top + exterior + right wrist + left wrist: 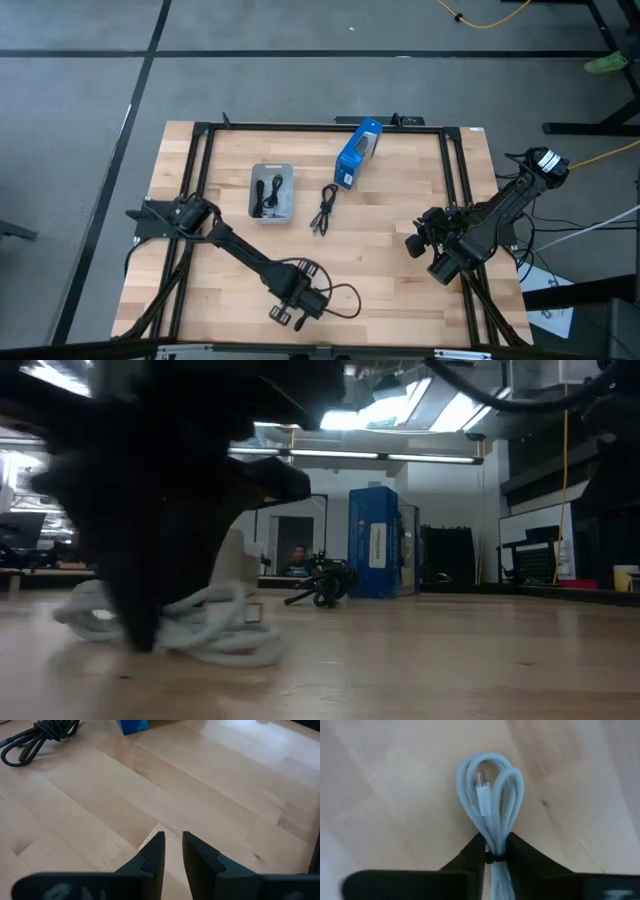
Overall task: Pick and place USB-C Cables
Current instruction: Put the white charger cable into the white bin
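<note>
A light grey USB-C cable bundle point(491, 795) lies near the table's near edge, and my left gripper point(290, 316) is down over it, shut on it; the low view shows the same bundle point(215, 632) on the wood. A black cable bundle point(323, 210) lies loose mid-table, also in the right wrist view point(37, 737). More black cables point(268, 192) sit in a grey tray point(287, 190). The blue box point(358, 155) lies by the far edge. My right gripper point(173, 851) hovers at the table's right side, open by a narrow gap and touching nothing. My left gripper pinches the light grey bundle between its two fingers point(472, 855) at the black tie around its strands point(493, 858). The fingers come from above, pointing down, across the bundle. The looped end point(490, 767) reaches out past the fingertips, and the bundle lies on the table point(240, 650).
A dark frame rail point(320, 126) runs around the tabletop. The arms' own black wiring loops beside my left gripper point(345, 300). Bare wood lies between the loose black cable and my right arm. In the low view a person point(297, 561) shows in the room beyond.
</note>
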